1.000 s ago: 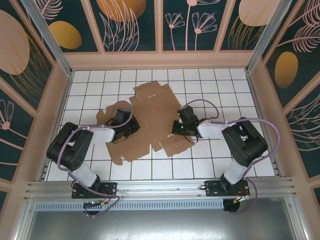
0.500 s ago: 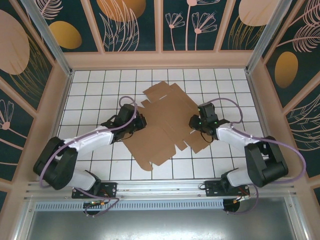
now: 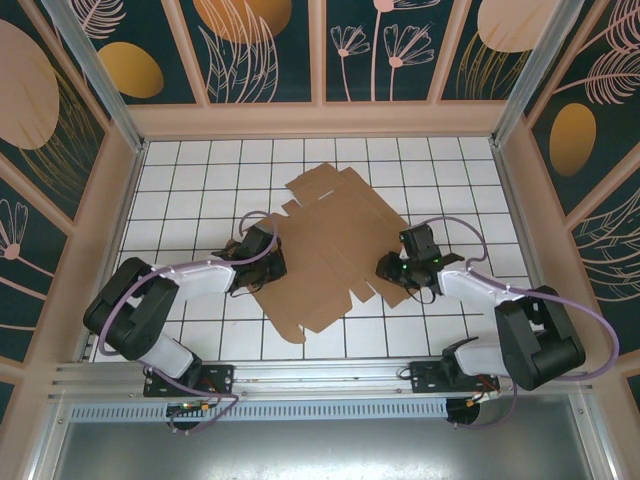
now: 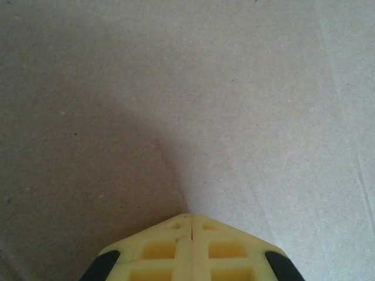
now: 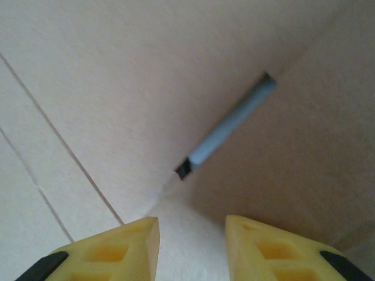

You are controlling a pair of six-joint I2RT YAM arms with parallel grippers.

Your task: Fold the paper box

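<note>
Brown cardboard, unprinted, lies flat as a die-cut sheet on the white tiled table [image 3: 180, 180]. This is the paper box [image 3: 335, 245], mid-table between the 2 arms, with flaps and tabs spread around its outline. It looks light and fairly stiff, bending readily only along its scored creases. A push on a panel would likely slide the whole sheet over the smooth tiles unless 1 side is pinned.

The left gripper [image 4: 192, 218] has its fingers pressed together, tips down over the sheet's left part, probably touching it, though the close view leaves that unsure. The right gripper [image 5: 192, 225] stands with fingers parted and nothing between them, over a crease beside a narrow slit [image 5: 231, 124]. The best hold is a flap's free edge, lifted about its crease.
</note>
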